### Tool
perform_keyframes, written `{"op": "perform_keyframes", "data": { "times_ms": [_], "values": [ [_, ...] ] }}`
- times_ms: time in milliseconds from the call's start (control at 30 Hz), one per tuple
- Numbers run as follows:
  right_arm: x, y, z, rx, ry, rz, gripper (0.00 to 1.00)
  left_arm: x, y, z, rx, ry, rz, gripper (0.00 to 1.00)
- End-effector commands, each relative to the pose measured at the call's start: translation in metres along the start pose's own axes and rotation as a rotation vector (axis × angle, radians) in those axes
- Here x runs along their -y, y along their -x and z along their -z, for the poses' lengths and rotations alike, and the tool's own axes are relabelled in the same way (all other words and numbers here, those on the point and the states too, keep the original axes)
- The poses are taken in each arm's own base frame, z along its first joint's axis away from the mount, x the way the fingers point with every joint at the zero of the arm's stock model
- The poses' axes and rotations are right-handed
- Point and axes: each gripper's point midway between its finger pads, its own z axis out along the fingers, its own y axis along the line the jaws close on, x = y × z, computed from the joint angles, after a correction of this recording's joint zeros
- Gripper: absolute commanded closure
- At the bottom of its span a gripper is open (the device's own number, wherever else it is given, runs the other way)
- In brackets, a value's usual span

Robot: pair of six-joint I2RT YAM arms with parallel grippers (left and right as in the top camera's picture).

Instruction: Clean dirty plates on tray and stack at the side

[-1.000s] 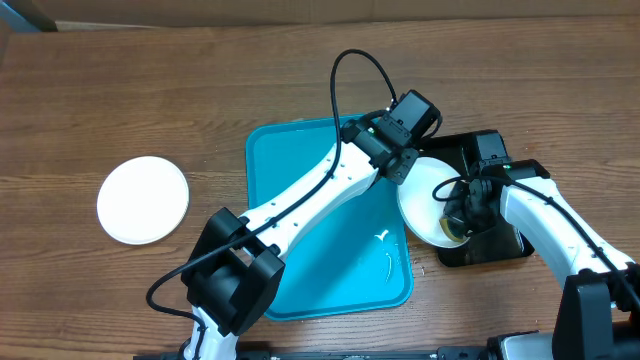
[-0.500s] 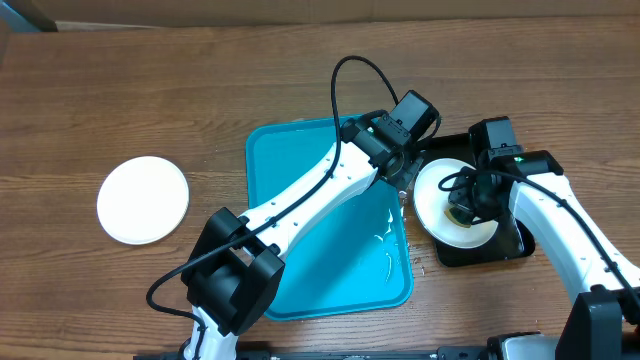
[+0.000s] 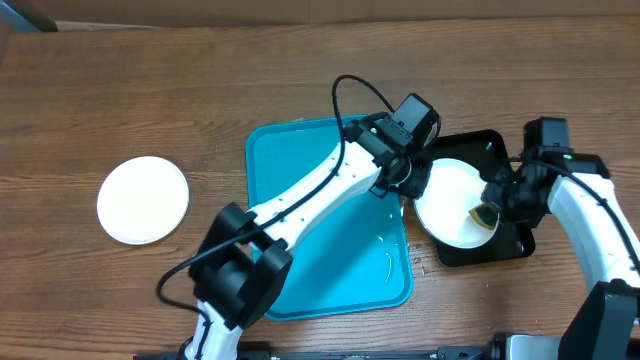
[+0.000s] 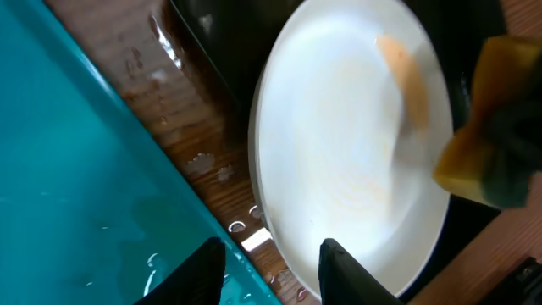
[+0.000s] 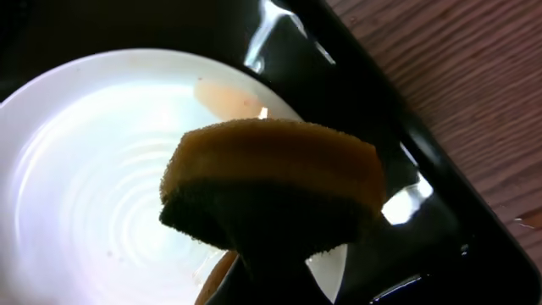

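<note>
At 3 o'clock, a smeared plate (image 3: 448, 198) is lying in the black tray (image 3: 512, 246). The left gripper (image 4: 269, 269) is gaping, the right gripper (image 3: 497, 200) clamping a sponge (image 5: 271, 174).

The blurred sponge (image 5: 271, 191) is partly covered by the right end effector (image 3: 495, 200) and, seemingly, covers some of the plate (image 5: 93, 169).
</note>
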Motion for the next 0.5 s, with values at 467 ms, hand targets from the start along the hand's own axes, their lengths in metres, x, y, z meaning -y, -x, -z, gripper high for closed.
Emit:
{"op": "perform_keyframes", "data": {
  "times_ms": [467],
  "values": [
    [-0.017, 0.000, 0.013, -0.006, 0.094, 0.063, 0.96, -0.011, -0.015, -0.039, -0.105, -0.014, 0.072, 0.96]
  ]
}}
